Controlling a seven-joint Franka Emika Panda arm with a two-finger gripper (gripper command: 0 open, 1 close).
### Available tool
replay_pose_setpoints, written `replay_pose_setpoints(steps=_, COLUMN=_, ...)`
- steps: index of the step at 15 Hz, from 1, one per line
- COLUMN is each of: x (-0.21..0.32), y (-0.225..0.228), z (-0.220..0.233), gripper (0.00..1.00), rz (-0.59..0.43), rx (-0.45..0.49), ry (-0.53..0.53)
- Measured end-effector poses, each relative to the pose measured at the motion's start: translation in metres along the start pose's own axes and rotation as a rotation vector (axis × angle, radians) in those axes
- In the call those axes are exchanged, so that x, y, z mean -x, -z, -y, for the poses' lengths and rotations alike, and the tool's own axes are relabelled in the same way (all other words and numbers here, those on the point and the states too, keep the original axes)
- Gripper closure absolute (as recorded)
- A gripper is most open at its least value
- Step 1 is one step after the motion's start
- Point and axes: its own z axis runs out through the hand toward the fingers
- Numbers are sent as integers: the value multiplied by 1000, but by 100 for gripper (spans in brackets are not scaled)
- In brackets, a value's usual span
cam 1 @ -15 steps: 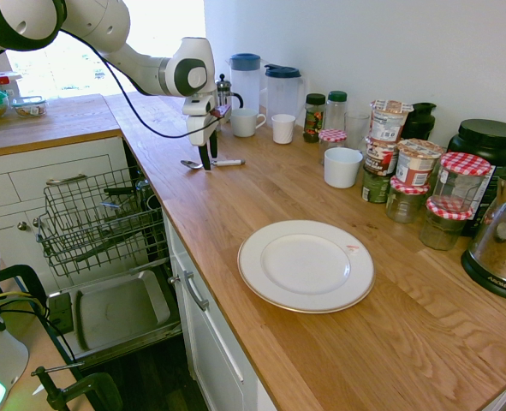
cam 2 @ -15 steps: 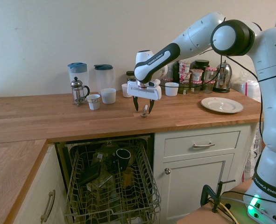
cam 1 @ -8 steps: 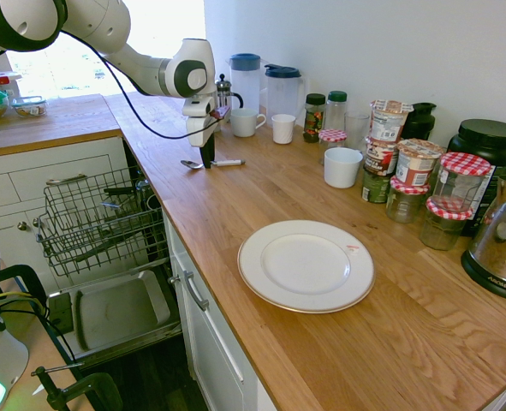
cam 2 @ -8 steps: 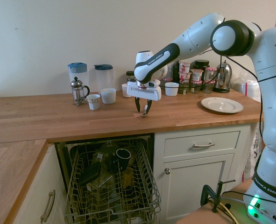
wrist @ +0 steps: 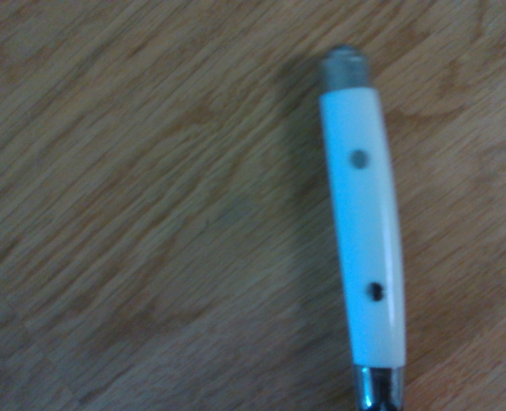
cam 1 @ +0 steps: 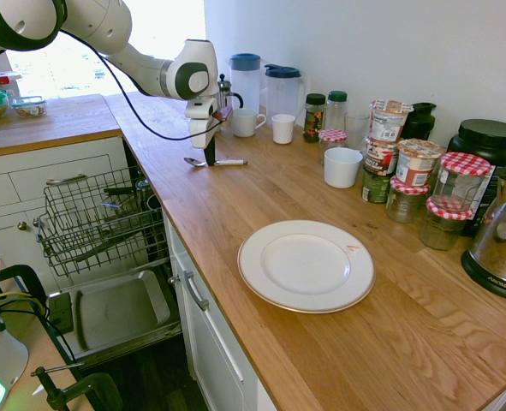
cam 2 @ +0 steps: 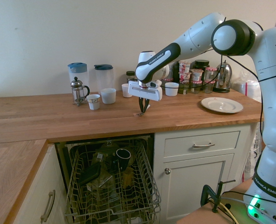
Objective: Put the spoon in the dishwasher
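Jaws point(cam 1: 210, 160) have narrowed from wide onto the spoon point(cam 1: 216, 162), which now looks slightly shifted on the tabletop point(cam 1: 261, 193) at upper left of frame, so grasp seems made; dishwasher point(cam 2: 112, 186) rack open below, lift next

- The white, jointed robot arm with black elbow rings reaches out in a long arc, its upper links high and its forearm sloping down toward the wrist.
- The wrist is bent so that the hand points straight down.
- The white two-finger gripper with dark fingers point(cam 1: 208, 156) point(cam 2: 143, 108) hangs at the end of the arm, its fingers vertical.
- The dark fingers stand close together with only a narrow gap between them, pinched around the slim silver metal spoon with a white handle point(cam 1: 216, 162) point(cam 2: 143, 112) point(wrist: 364, 248).
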Motion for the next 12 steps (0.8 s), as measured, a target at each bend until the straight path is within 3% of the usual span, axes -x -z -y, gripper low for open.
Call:
replay_pose_setpoints(steps=3, x=0, y=4, z=-5, gripper=100, rz=-3, rx=-9, ry=8)
replay_pose_setpoints(steps=6, x=6, y=45, z=-15, gripper=100, rz=-22, rx=-54, ry=47)
replay_pose_setpoints(steps=9, x=28, y=104, z=-39, gripper=100, rz=-49, rx=-93, ry=119)
replay_pose_setpoints(steps=12, x=66, y=126, z=-75, gripper=100, rz=-75, rx=-107, ry=230)
